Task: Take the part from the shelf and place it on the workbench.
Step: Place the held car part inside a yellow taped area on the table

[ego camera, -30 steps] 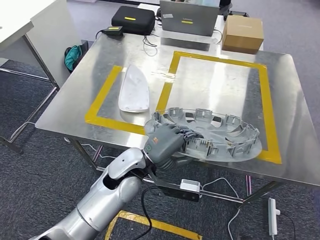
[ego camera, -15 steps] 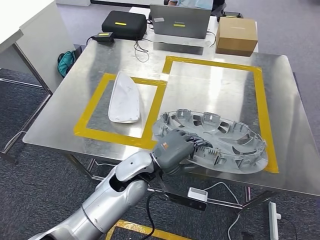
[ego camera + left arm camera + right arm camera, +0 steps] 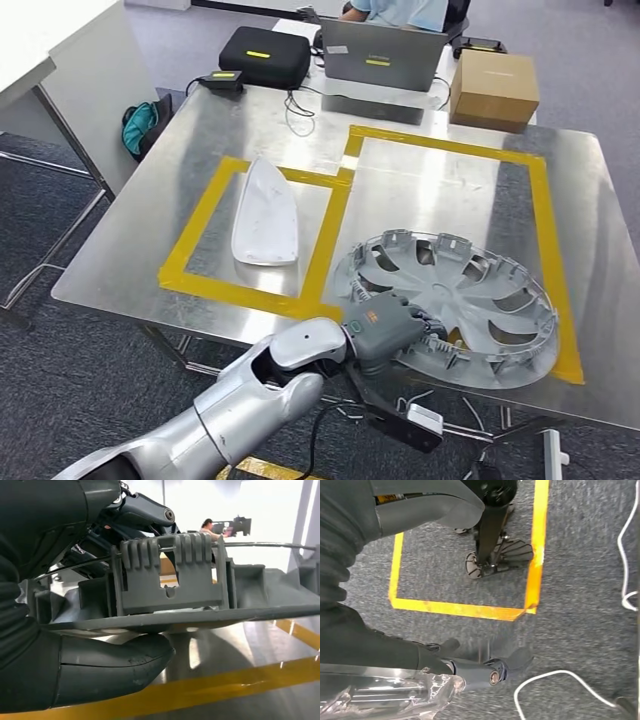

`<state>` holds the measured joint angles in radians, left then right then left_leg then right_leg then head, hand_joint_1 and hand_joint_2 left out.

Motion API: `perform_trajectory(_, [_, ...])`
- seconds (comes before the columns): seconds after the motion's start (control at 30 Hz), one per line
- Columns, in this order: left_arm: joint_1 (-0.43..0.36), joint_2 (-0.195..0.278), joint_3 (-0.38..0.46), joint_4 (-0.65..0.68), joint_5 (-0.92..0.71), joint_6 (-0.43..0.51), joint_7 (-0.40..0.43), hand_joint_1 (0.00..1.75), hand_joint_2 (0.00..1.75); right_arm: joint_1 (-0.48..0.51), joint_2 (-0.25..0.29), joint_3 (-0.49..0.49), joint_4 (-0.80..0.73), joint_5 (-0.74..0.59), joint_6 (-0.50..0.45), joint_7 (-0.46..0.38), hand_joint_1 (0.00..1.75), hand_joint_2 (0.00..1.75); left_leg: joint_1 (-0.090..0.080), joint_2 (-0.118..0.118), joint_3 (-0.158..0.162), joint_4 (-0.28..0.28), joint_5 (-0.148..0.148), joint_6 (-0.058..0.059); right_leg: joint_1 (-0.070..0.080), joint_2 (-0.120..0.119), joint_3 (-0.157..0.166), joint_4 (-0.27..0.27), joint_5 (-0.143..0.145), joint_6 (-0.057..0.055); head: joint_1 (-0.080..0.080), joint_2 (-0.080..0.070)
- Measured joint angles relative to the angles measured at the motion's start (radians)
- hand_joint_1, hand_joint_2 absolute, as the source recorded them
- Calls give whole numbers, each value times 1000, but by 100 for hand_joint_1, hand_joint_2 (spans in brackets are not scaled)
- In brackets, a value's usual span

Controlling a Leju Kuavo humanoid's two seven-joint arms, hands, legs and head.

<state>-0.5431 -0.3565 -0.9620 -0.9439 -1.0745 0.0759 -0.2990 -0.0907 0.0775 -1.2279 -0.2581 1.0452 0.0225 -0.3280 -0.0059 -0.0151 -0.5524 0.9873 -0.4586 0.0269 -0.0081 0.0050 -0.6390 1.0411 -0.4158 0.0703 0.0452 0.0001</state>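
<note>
Currently I am gripping the grey wheel cover (image 3: 453, 305) by its near rim with the left hand (image 3: 381, 328), fingers over the edge and thumb (image 3: 113, 667) beneath. It is tilted, near rim raised, over the near edge of the larger yellow-taped square on the steel workbench (image 3: 151, 230). My right hand (image 3: 433, 680) is hanging over carpet, holding nothing.

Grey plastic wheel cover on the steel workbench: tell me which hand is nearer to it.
Left. The left hand grips the near rim of the grey plastic wheel cover. The right hand hangs low over the carpeted floor, away from it.
</note>
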Motion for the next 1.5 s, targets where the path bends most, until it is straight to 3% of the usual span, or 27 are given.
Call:
perform_trajectory(0.03, [-5,-3,-9,7,6,-7,3,141,175,-2,0,0,0,1,0,1,0,175,-1,1,3,-1,-5,-6,2,0,12,-26,3,-8,-1,0])
perform_trajectory(0.1, [-15,-7,-29,19,29,-33,16,141,175,-4,-1,1,1,5,1,5,0,175,-3,1,7,1,-9,-18,5,1,24,-35,-7,-27,-3,0])
perform_trajectory(0.17, [-29,-12,-59,27,68,-63,40,141,175,-5,-2,2,1,9,2,8,0,175,-4,2,4,25,-17,-29,1,1,35,-38,-6,-40,-7,0])
perform_trajectory(0.23, [-48,-16,-92,32,106,-81,65,141,175,-11,-4,4,1,11,3,11,0,175,-2,3,-45,114,-48,-38,-3,1,48,-40,-12,-49,-12,0])
perform_trajectory(0.3, [-63,-15,-128,38,147,-97,92,141,175,-16,-5,7,1,12,4,13,0,175,1,4,-130,243,-92,-44,-3,1,58,-40,-22,-53,-15,0])
perform_trajectory(0.33, [-68,-14,-147,42,171,-105,107,141,175,-16,-5,9,1,13,6,14,0,175,1,4,-162,280,-99,-44,-3,1,65,-40,-28,-53,-15,0])
perform_trajectory(0.37, [-75,-13,-167,46,197,-114,123,141,175,-17,-6,11,1,14,7,15,0,175,1,4,-178,284,-85,-43,-3,1,74,-40,-33,-53,-15,0])
perform_trajectory(0.4, [-83,-13,-187,50,221,-121,137,141,175,-17,-6,12,1,15,8,16,0,175,1,4,-174,251,-49,-41,-3,2,83,-40,-39,-52,-15,0])
perform_trajectory(0.47, [-104,-13,-224,55,272,-140,166,141,175,-21,-6,15,1,17,9,19,0,175,1,5,-135,120,47,-36,-2,3,102,-40,-53,-46,-15,0])
perform_trajectory(0.5, [-115,-13,-242,58,296,-151,181,141,175,-25,-6,17,1,18,9,20,0,175,1,6,-118,63,71,-33,-1,4,106,-39,-59,-41,-16,0])
perform_trajectory(0.57, [-133,-14,-273,61,336,-171,212,141,175,-31,-7,19,1,19,9,24,0,175,1,6,-104,12,84,-27,2,5,105,-39,-70,-30,-16,0])
perform_trajectory(0.6, [-141,-14,-289,62,350,-180,231,141,175,-32,-8,21,1,19,9,27,0,175,1,5,-102,9,82,-28,4,5,103,-40,-74,-35,-16,0])
perform_trajectory(0.7, [-162,-17,-335,64,368,-198,280,141,175,-34,-10,25,1,16,9,34,0,175,2,3,-98,7,92,-31,6,3,108,-45,-77,-68,-15,0])
perform_trajectory(0.77, [-173,-18,-359,64,371,-198,299,141,175,-34,-10,26,1,13,9,36,0,175,1,3,-97,7,89,-25,6,3,113,-52,-76,-69,-15,0])
perform_trajectory(0.83, [-180,-18,-376,64,371,-195,323,71,175,-34,-10,26,2,9,9,38,0,87,0,3,-96,7,86,-20,6,3,117,-60,-76,-58,-15,0])
perform_trajectory(0.9, [-184,-18,-391,65,371,-197,348,0,175,-33,-10,25,2,7,8,39,0,0,0,3,-95,8,83,-16,5,3,121,-67,-75,-36,-15,0])
perform_trajectory(0.97, [-186,-16,-401,72,374,-201,362,0,175,-33,-10,26,2,9,9,40,0,0,-1,3,-95,8,83,-14,4,3,123,-70,-75,-22,-15,0])
perform_trajectory(1.07, [-186,-13,-409,86,389,-195,357,0,175,-33,-10,27,2,13,10,42,0,0,-1,3,-95,8,84,-13,3,2,122,-70,-74,-18,-16,0])
perform_trajectory(1.2, [-186,-13,-416,97,409,-185,343,0,0,-33,-10,34,2,14,10,44,0,0,-1,3,-94,8,86,-12,4,2,129,-68,-74,-17,-16,0])
perform_trajectory(1.5, [-173,-16,-379,81,564,-106,208,0,0,-20,-10,35,2,-9,10,42,0,0,1,3,-93,7,87,-13,5,2,130,-65,-74,-17,-16,0])
